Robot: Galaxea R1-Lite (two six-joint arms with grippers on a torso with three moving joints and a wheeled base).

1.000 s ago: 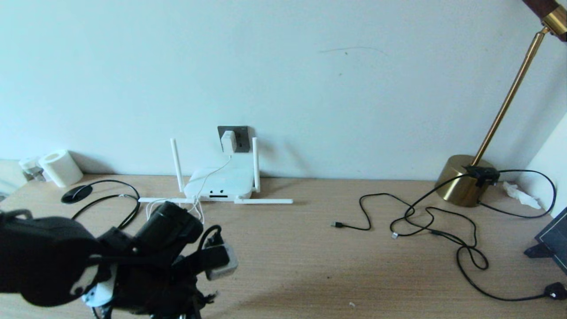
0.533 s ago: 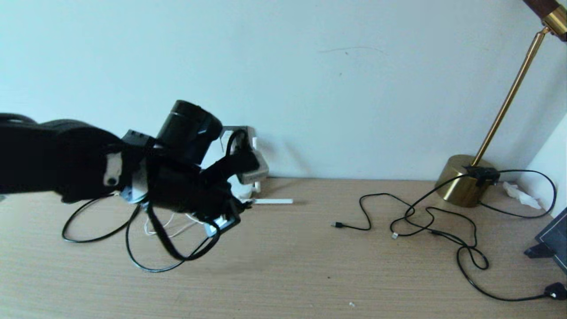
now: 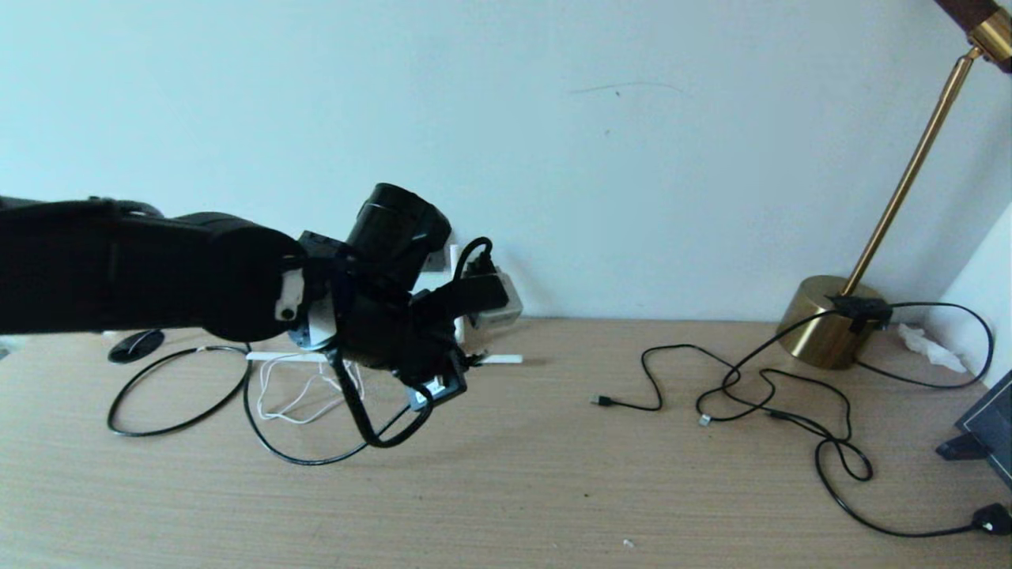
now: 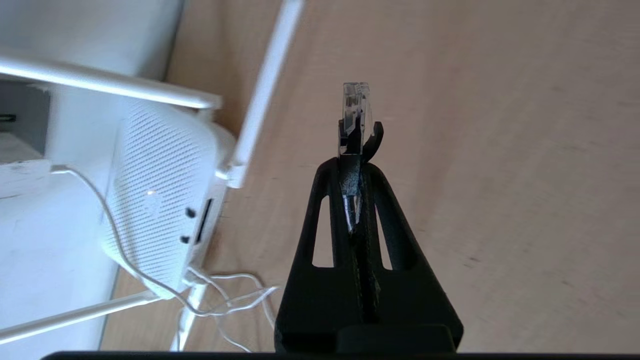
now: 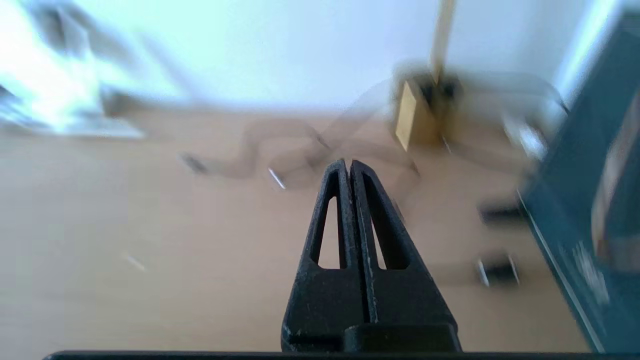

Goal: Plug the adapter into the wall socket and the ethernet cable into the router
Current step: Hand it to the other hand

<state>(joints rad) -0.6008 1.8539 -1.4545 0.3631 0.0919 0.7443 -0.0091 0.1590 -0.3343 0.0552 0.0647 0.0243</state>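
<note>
My left gripper is shut on the ethernet cable, whose clear plug sticks out past the fingertips. It hovers above the table beside the white router, to the right of its dark ports. In the head view the left arm and gripper cover most of the router and the wall socket. The black cable trails in loops across the table. The adapter sits at the grey wall socket, with its thin white cord running down. My right gripper is shut and empty above the table's right part.
A brass lamp base stands at the back right, and thin black cables with a small plug sprawl in front of it. A dark object sits at the right edge. One router antenna lies flat on the table.
My left arm has risen from the front left and swung right and back, carrying the cable's plug. It now hangs in front of the router and hides the socket.
</note>
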